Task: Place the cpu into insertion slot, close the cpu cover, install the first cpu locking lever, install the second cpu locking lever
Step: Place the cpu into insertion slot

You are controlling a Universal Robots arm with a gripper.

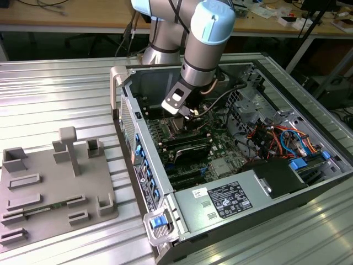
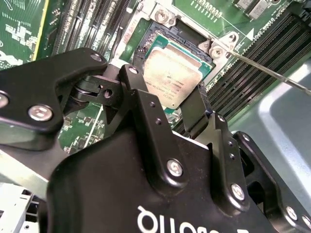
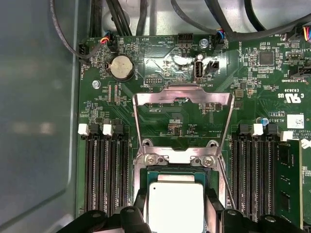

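The pincer (image 2: 165, 92) pinches the cpu (image 2: 172, 73) by two opposite edges over the slot (image 2: 167, 31), perhaps not fully seated. The chip is likely light, stiff and fragile, so edges only. The cover (image 3: 182, 97) stands open.

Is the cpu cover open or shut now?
Open. In the first wrist view the cover is swung back from its hinge and the cpu lies uncovered.
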